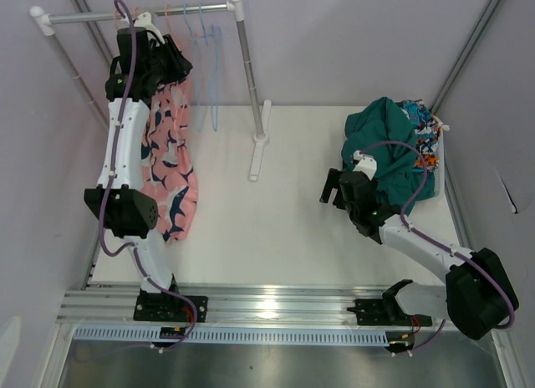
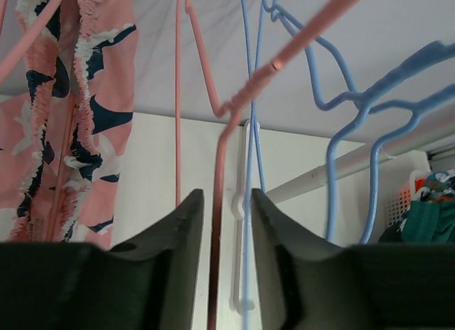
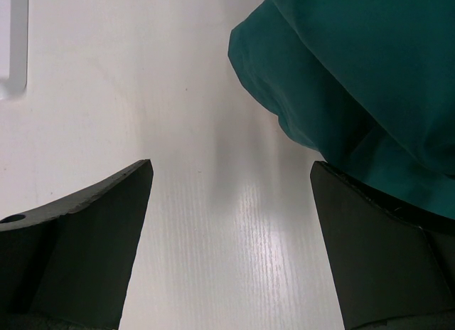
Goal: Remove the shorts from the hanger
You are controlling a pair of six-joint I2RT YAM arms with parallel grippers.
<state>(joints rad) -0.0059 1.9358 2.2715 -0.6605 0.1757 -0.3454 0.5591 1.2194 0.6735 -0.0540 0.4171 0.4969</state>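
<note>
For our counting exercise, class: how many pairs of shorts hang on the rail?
1: the pink cloth shorts with navy-and-white print hang near the white metal rail at its left end, beside the left arm, which may hide more.

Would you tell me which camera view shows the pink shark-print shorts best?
The top external view: the pink shorts hang there full length from the rack beside the left arm. The left wrist view catches only their gathered upper part at its left edge. The right wrist view shows none of them.
</note>
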